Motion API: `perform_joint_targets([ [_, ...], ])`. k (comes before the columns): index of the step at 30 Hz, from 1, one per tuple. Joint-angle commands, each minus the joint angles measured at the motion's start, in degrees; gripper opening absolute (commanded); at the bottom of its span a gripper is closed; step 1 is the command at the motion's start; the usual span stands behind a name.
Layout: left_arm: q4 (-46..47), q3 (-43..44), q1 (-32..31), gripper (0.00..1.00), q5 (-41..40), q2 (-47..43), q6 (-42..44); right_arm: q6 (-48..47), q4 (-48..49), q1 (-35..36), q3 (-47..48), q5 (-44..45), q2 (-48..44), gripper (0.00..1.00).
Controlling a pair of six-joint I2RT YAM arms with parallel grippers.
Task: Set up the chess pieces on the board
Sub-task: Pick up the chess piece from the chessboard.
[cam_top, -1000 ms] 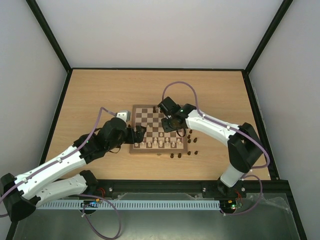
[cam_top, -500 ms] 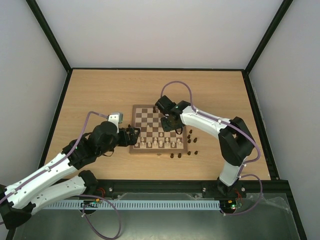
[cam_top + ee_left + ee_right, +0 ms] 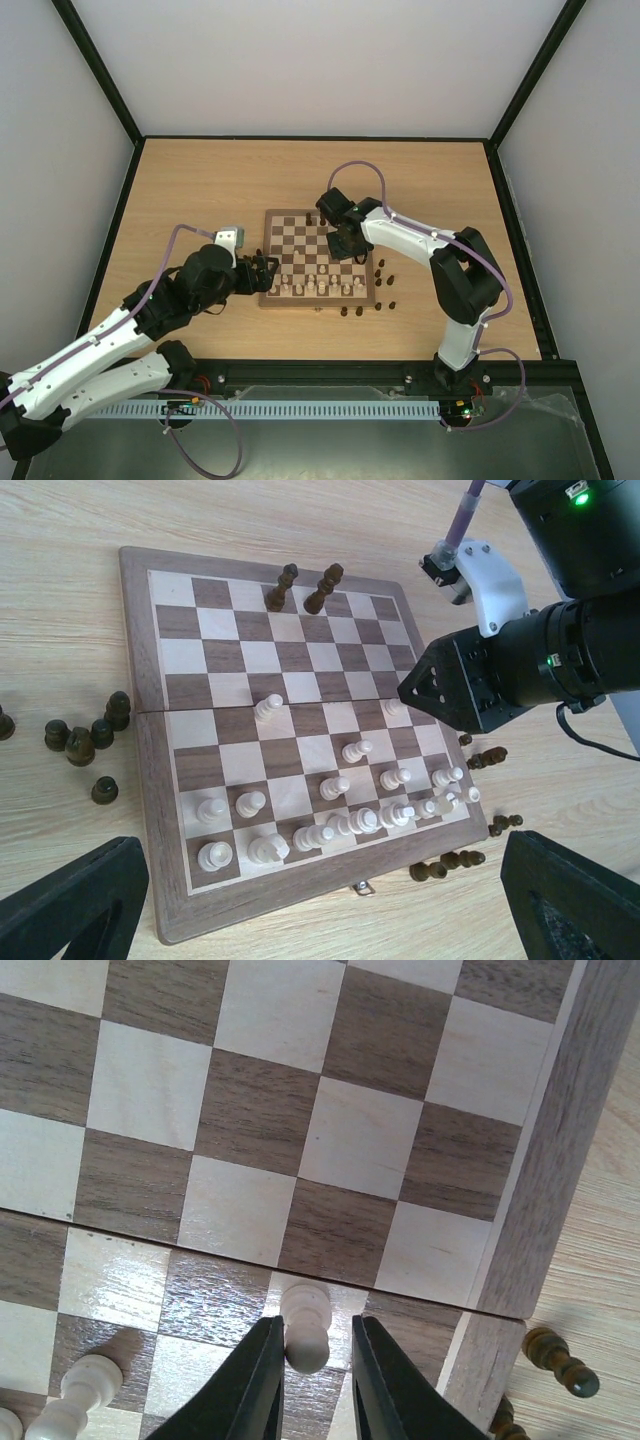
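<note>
The board (image 3: 290, 236) lies mid-table, with cream chessmen along its near rows. Two dark chess pieces (image 3: 281, 587) stand on its far row. Other dark pieces lie off the board, some to its right (image 3: 384, 271) and some at its near right corner (image 3: 445, 864). My right gripper (image 3: 346, 244) is low over the board's right side. In the right wrist view (image 3: 315, 1332) its fingers straddle an upright cream pawn (image 3: 306, 1322); the left finger touches it and the right finger stands just clear. My left gripper (image 3: 270, 271) is open and empty at the board's left edge.
More dark pieces (image 3: 80, 742) lie in a cluster on the table beside the board in the left wrist view. One dark piece (image 3: 562, 1360) lies just off the board's edge near my right gripper. The cell's black frame and pale walls enclose the table.
My left gripper has drawn back from the board's left edge. My right arm's elbow has folded in, and its gripper has shifted slightly over the board's right side.
</note>
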Motion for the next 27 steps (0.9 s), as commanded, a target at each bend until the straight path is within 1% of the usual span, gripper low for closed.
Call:
perform_joint_targets([
  [1,-0.36,-0.92,-0.14,0.99,-0.85,0.11,-0.31,-1.28,-2.27,-0.28,0.91,-2.10,0.95,0.20],
  [8,-0.08,-1.14,-0.21,1.00,-0.95,0.45,-0.37,-1.71,-2.57,-0.28,1.37,-2.64,1.67,0.18],
  [13,0.07,-1.31,-0.16,1.00,-0.90,0.46,-0.53,-1.80,-2.60,-0.31,1.07,-2.91,1.70,0.08],
  [16,-0.04,-1.36,-0.20,1.00,-0.78,0.47,-0.61,-1.63,-2.99,-0.29,0.97,-3.18,0.96,0.05],
  [21,-0.34,-1.78,-0.19,0.99,-0.82,0.03,-0.92,-1.32,-4.36,-0.05,-0.37,-4.35,-2.97,0.03],
  [27,0.21,-2.40,-0.19,0.99,-0.91,0.11,-1.52,-0.12,-6.79,2.24,-4.32,-3.40,-9.40,0.03],
])
